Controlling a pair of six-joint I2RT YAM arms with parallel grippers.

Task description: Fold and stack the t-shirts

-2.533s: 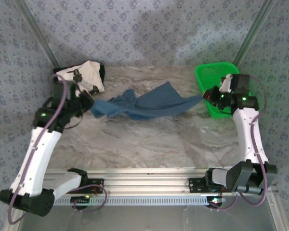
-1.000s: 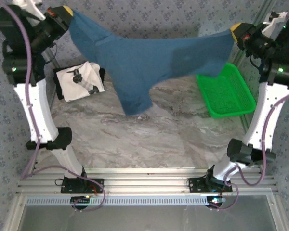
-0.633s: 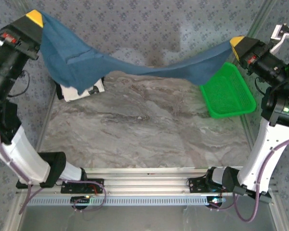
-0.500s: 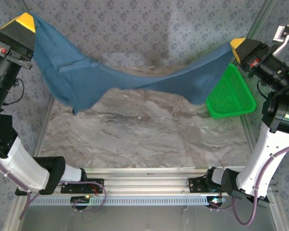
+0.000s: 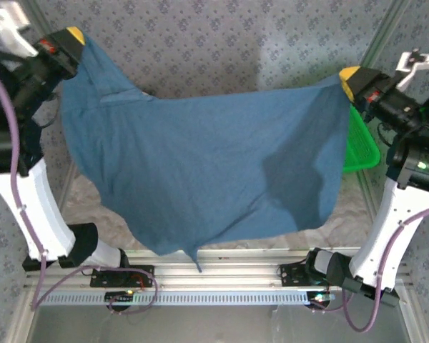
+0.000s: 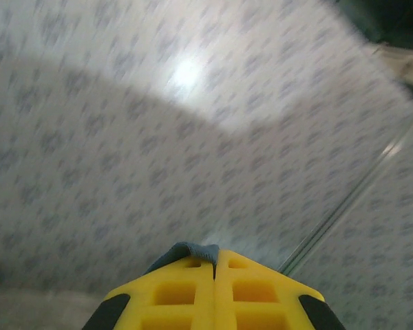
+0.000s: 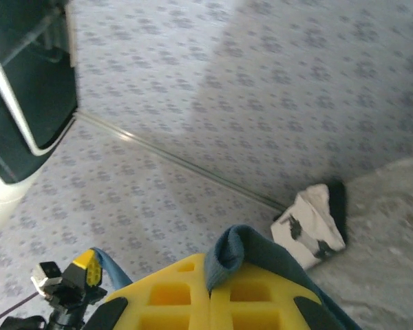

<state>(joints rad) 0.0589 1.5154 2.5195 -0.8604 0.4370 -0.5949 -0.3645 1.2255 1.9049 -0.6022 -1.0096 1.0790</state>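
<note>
Marbled table (image 7: 392, 220) carries a green basket (image 5: 362, 146) and folded white t-shirt (image 7: 308, 227).

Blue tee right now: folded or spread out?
Spread. The blue t-shirt hangs as one open sheet in the air, stretched between the left gripper and right gripper, each shut on its upper edge.

blue t-shirt (image 5: 200, 171) | was a sagging band | now spread wide, hanging lower

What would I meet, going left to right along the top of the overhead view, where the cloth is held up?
left end effector, shut on one corner → blue shirt, hanging spread between the arms → right end effector, shut on the other corner
</note>
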